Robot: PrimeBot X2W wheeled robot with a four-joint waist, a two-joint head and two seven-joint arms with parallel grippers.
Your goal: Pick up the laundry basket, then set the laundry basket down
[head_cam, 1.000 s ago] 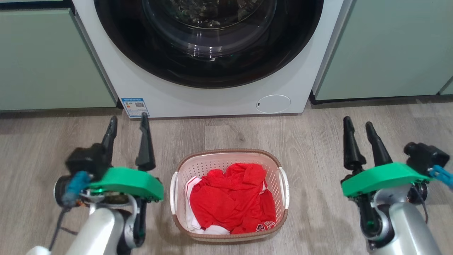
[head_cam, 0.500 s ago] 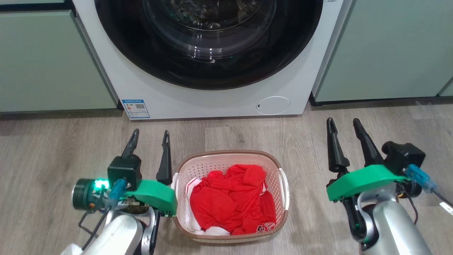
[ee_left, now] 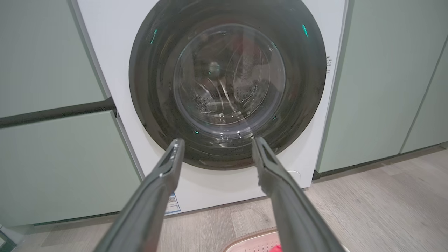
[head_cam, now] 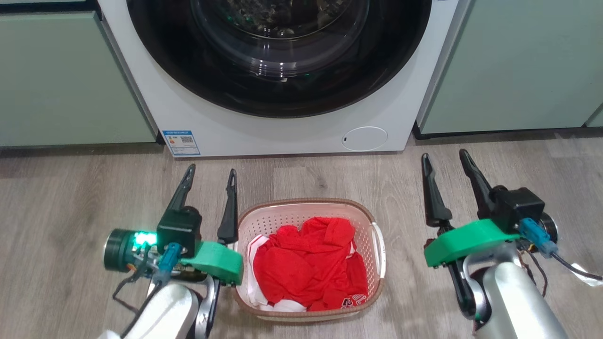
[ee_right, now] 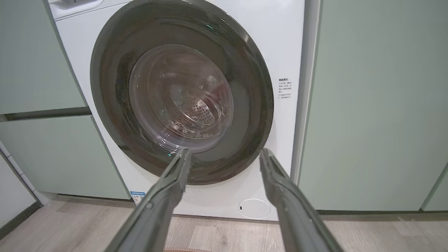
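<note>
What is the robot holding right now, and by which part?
Nothing. The left gripper and right gripper stand open and empty, either side of the laundry basket.

On my right wrist feed, the right gripper [ee_right: 224, 151] has its two dark fingers [ee_right: 164, 196] spread wide apart, pointing at a white washing machine [ee_right: 287, 42]. Its dark round door [ee_right: 245, 105] has a glass centre, with the perforated drum [ee_right: 199, 112] visible behind it. A round white cap [ee_right: 254, 209] sits low on the front. Pale green cabinets [ee_right: 378, 105] flank the machine, above a grey wood floor [ee_right: 385, 234].
</note>
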